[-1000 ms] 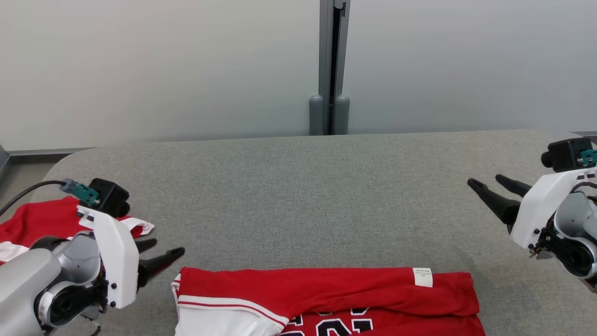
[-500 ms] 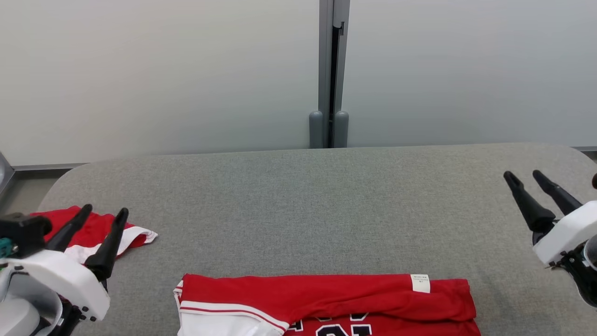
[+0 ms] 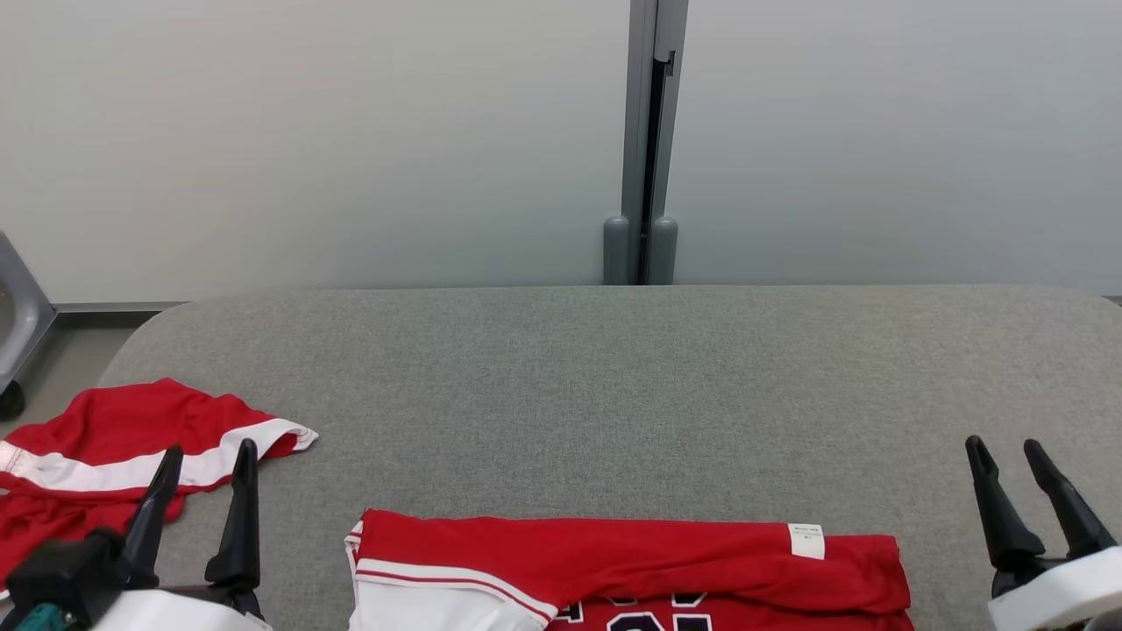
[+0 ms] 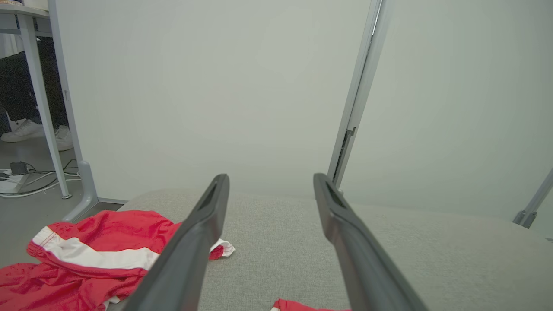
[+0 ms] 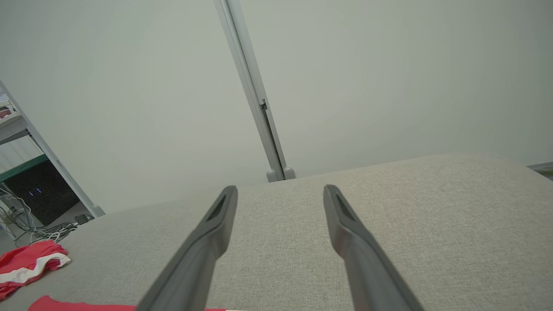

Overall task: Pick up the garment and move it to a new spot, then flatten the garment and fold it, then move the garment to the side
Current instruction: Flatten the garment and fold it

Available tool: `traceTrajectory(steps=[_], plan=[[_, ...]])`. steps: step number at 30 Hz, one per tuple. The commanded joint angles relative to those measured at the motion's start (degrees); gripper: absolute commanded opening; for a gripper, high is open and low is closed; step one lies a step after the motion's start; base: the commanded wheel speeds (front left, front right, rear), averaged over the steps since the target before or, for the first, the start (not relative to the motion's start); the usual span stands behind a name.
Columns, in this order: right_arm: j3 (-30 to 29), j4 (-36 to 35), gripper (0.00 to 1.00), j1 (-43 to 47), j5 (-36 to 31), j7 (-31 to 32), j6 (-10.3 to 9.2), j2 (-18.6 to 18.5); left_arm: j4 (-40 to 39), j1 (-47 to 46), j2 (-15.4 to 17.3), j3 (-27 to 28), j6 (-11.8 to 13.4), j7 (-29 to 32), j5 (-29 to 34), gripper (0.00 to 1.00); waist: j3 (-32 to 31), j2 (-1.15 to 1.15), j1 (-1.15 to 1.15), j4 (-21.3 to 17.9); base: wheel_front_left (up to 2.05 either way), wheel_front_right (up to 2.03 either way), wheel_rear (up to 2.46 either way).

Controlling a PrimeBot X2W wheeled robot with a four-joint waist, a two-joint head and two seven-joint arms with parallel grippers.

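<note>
A folded red garment (image 3: 631, 565) with white trim and black numbers lies at the near middle of the grey table (image 3: 614, 377); its corner shows in the left wrist view (image 4: 302, 306) and its far edge in the right wrist view (image 5: 86, 304). My left gripper (image 3: 209, 457) stands open at the lower left, to the left of this garment, holding nothing. My right gripper (image 3: 1006, 451) stands open at the lower right, beyond the garment's right end, also empty. Both sets of fingers point away over the table.
A second red and white garment (image 3: 114, 447) lies crumpled at the table's left edge, also in the left wrist view (image 4: 95, 255) and the right wrist view (image 5: 28, 261). A pale wall with a grey post (image 3: 649, 140) rises behind. A desk leg (image 4: 65, 108) and a person's feet (image 4: 26, 129) are at the left.
Both arms have drawn back toward the near corners, fingers now pointing straight ahead. The camera has shifted too, tilting a little. Both grippers stayed open. The folded garment has not moved.
</note>
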Motion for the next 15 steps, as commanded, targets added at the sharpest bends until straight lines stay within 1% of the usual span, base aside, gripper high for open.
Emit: traceTrajectory(steps=[1,4,5,8,12,15], plan=[[-1.15,-1.01,1.00,1.76,-1.68,-0.24,0.03,0.78,-0.24,2.02,-1.40,2.01,-0.61,-0.07,3.00,1.00,0.03,0.00,0.00,-0.05,0.00,0.00,0.00],[-3.11,-2.36,1.00,5.19,-4.92,-0.24,0.03,3.36,-0.45,5.70,-5.88,6.89,-2.11,-0.07,8.51,1.00,0.03,0.00,0.00,0.05,0.00,0.00,0.00],[-3.61,-2.67,1.00,7.05,-7.25,-0.24,0.03,4.47,-0.75,7.47,-8.92,10.09,-3.22,-0.07,11.48,1.00,0.05,0.00,0.00,0.21,0.00,0.00,0.00],[-4.26,-3.02,1.00,9.50,-9.16,-0.24,0.03,6.85,-0.52,10.05,-13.09,13.22,-5.73,-0.07,15.33,1.00,-0.03,0.00,0.00,0.11,0.00,0.00,0.00],[-4.95,-2.56,1.00,11.00,-11.00,-0.25,0.03,8.88,0.75,12.60,-17.91,16.60,-9.07,-0.03,18.85,1.00,-0.10,0.00,0.00,-0.61,0.00,0.00,0.00],[-4.39,-1.53,1.00,10.72,-11.76,-0.25,0.03,9.32,1.85,13.46,-20.43,18.17,-11.55,-0.04,21.09,1.00,-0.03,0.00,0.00,-0.88,0.00,0.00,0.00]])
